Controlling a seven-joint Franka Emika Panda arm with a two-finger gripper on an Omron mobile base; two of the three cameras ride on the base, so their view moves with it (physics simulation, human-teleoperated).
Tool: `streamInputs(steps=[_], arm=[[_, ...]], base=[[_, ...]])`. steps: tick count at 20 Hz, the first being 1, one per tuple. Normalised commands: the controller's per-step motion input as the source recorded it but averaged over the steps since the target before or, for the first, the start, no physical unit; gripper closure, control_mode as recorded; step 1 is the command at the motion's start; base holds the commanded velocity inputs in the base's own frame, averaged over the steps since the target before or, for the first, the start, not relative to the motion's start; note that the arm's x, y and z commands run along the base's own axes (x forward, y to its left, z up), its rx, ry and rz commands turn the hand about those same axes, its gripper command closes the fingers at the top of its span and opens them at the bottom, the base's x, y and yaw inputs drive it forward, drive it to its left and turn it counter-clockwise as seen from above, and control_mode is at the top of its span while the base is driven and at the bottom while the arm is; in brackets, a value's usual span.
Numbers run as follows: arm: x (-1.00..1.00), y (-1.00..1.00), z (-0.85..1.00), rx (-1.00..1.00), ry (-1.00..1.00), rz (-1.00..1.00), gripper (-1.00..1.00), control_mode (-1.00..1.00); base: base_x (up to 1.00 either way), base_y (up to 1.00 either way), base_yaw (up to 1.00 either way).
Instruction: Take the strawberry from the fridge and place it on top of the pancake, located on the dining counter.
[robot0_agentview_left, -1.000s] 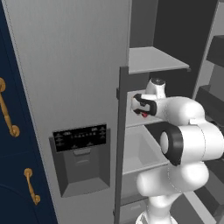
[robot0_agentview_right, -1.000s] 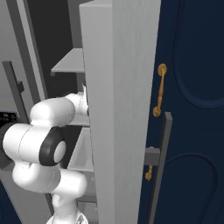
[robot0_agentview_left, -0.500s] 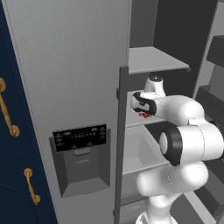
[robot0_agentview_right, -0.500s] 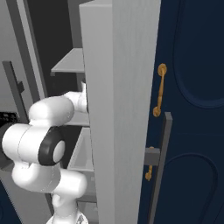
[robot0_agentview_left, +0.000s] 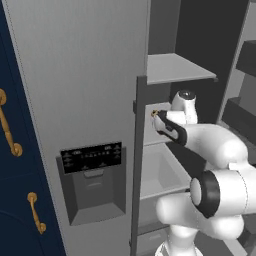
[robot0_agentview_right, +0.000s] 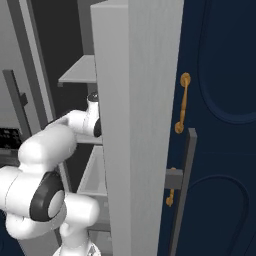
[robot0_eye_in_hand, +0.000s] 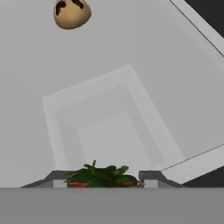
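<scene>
The jaws pinch the strawberry, its green leafy crown and a sliver of red showing between the tips. Over the last second the hand has tilted and lowered slightly inside the open fridge, so the berry looks ready to set down. A tan, dark-spotted item lies far on the shelf.
</scene>
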Motion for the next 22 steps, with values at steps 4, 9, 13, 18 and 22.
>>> streamInputs(steps=[4, 9, 13, 18, 22], arm=[[-1.00, 0.08, 0.72, -0.02, -0.04, 0.02, 1.00, -1.00], [-0.97, 0.24, 0.78, -0.05, 0.00, 0.00, 1.00, -1.00], [-1.00, 0.16, 0.69, -0.01, 0.00, 0.00, 1.00, -1.00], [-1.00, 0.00, 0.74, 0.00, 0.00, 0.01, 1.00, -1.00], [-1.00, 0.00, 0.57, -0.01, 0.12, 0.09, 1.00, -1.00]], base=[[0.00, 0.00, 0.00], [0.00, 0.00, 0.00], [0.00, 0.00, 0.00], [0.00, 0.00, 0.00], [0.00, 0.00, 0.00]])
